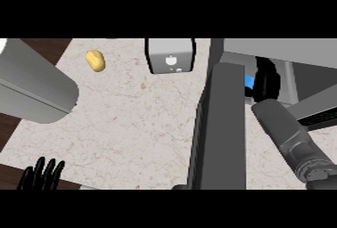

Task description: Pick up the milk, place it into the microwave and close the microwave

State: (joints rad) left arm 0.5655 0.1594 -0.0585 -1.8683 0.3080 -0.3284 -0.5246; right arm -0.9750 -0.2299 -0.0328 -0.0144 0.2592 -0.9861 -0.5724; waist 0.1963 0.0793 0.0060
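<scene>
The right hand (266,81) is curled round the milk (248,82), of which only a blue sliver shows, inside the microwave (283,48) just past its open door (220,124). On the surface (132,129) farther left sit a small grey appliance (171,55) and a yellow oval food item (96,60). The left hand (43,174) rests open at the lower left edge, fingers up.

This is a kitchen: a pale, marbled stone counter (132,124) runs under everything, a microwave (276,49) stands on it with its door (220,124) swung open, a small grey appliance (170,54) sits at the back, and a yellowish potato-like piece of food (96,60) lies nearby
</scene>
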